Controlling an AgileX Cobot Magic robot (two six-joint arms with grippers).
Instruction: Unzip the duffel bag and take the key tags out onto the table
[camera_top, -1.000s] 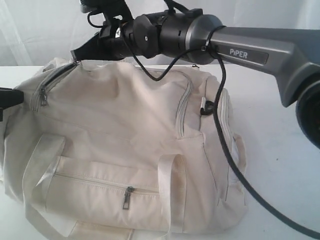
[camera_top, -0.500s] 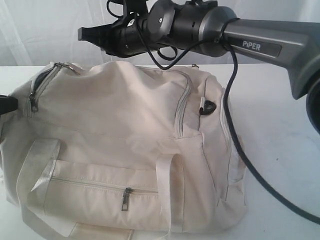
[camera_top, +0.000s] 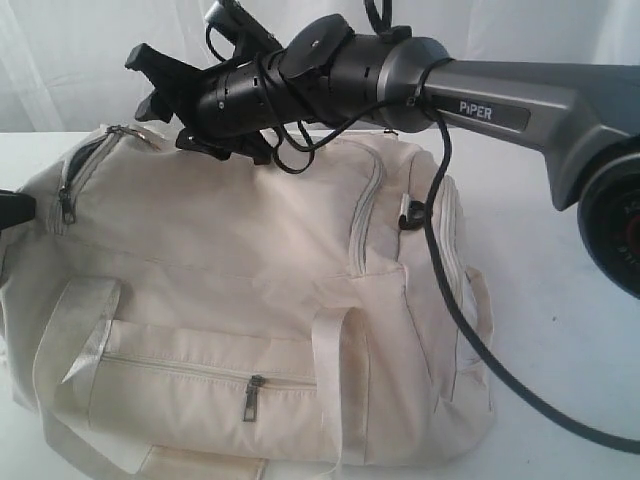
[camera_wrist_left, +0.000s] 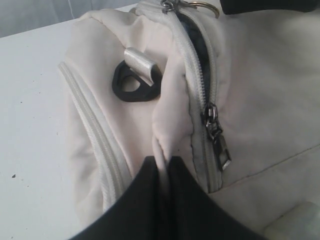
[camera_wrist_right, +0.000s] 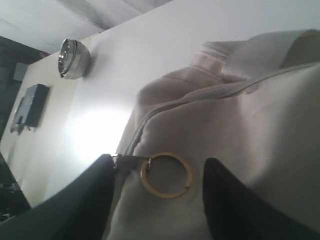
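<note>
The right claw (camera_wrist_right: 161, 162) stands parted and empty. The brass-coloured ring pull (camera_wrist_right: 166, 175) lies in the gap between its fingers (camera_wrist_right: 85, 200), flat on cream cloth (whether either finger touches the slider beside it I cannot tell). Seen from outside, this claw hangs just above the top ridge of the duffel bag (camera_top: 230, 240). There is open air above and ahead of it, then white curtain (camera_top: 60, 60). Just below its tips the end zip (camera_top: 85, 160) gapes a little, showing dark lining. Behind the claw its black cable (camera_top: 450, 290) loops down past the bag's other end, close by a far-end loop (camera_top: 412, 212) of black plastic. The grey arm shell reads "PiPER" (camera_top: 477, 110).

The left claw (camera_wrist_left: 161, 162) is closed on a fold of the bag's cloth, pinched between its tips. Just beyond it hangs a grey zip pull (camera_wrist_left: 219, 145). A near loop (camera_wrist_left: 135, 82), also black, sits on a pale webbing tab to one side.

The bag lies on the white table (camera_top: 560, 260), which is bare beyond the cable side. The bag's lower edge and its front pocket pull (camera_top: 255, 395) run close to the frame's bottom. Far past the right claw are a round metal fitting (camera_wrist_right: 74, 59) and a grey box (camera_wrist_right: 30, 105).
</note>
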